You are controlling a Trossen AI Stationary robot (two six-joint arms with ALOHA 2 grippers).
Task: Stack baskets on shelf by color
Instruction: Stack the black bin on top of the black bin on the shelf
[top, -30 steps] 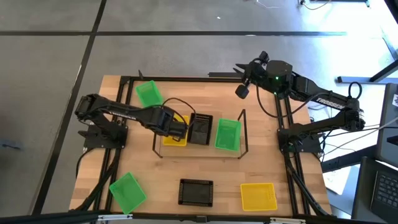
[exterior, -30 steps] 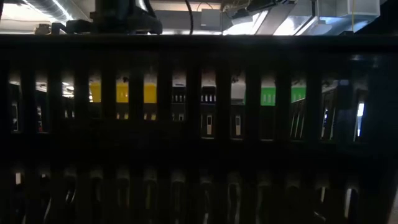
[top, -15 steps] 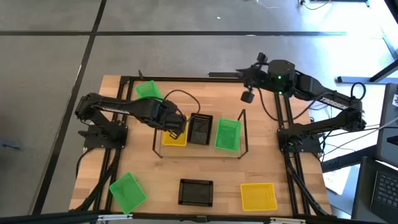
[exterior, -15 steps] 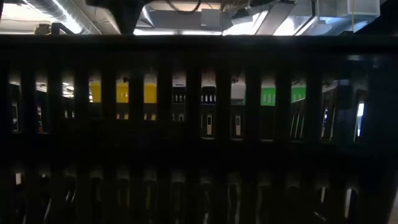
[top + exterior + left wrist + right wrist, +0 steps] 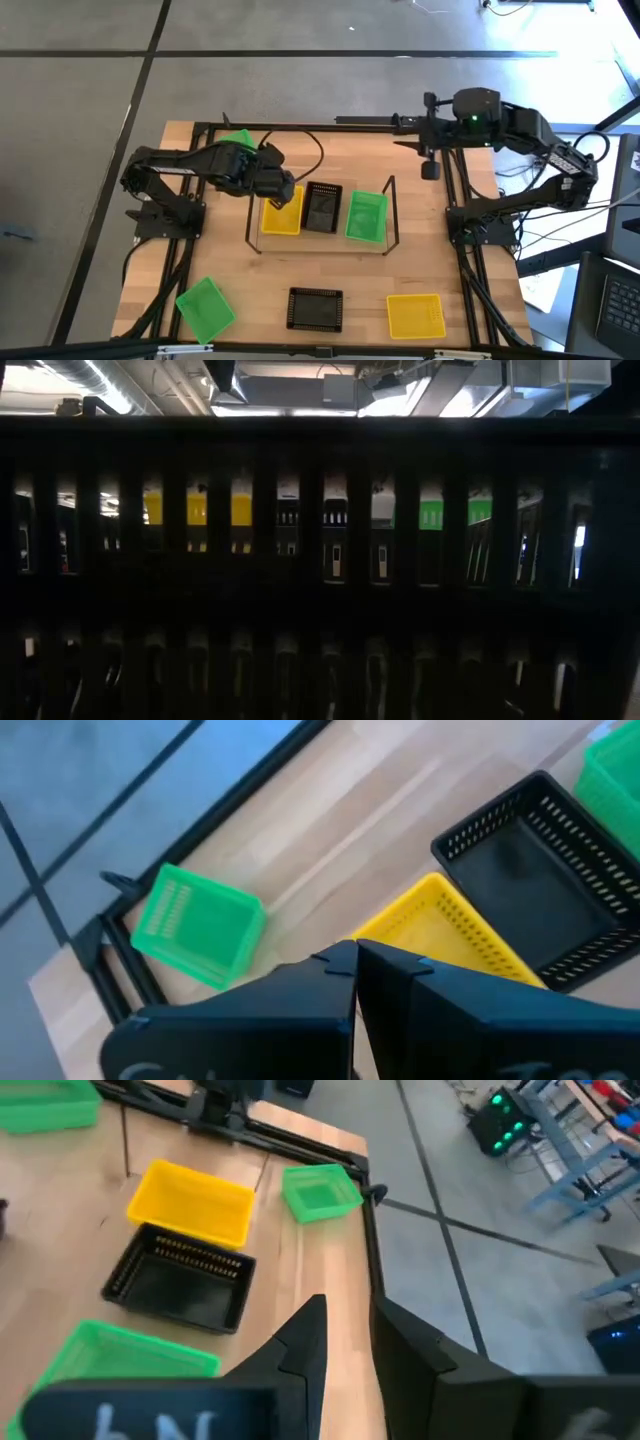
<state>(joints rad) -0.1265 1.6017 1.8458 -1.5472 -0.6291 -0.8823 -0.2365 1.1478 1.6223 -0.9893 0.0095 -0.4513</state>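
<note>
A light-wood table (image 5: 330,270) edged by a black frame stands on a grey floor crossed by dark seams. On it the shelf (image 5: 322,242) carries three baskets side by side: a yellow basket (image 5: 282,212), a black basket (image 5: 322,207) and a green basket (image 5: 366,216), the black one between the other two. Loose on the tabletop lie a second green basket (image 5: 206,306) at the near left corner, a second black basket (image 5: 315,308) at the near edge, a second yellow basket (image 5: 415,315) near right, and a third green basket (image 5: 237,146) at the far left. The left gripper (image 5: 283,184) hangs empty with fingers pressed together above the far end of the shelf's yellow basket. The right gripper (image 5: 431,168) hovers over the table's far frame rail, its fingers parted with nothing between them. The low view is nearly filled by a dark slatted wall, with only slivers of yellow and green plus ceiling lights showing past it. The right wrist view alone reveals equipment with green lights beyond the table.
</note>
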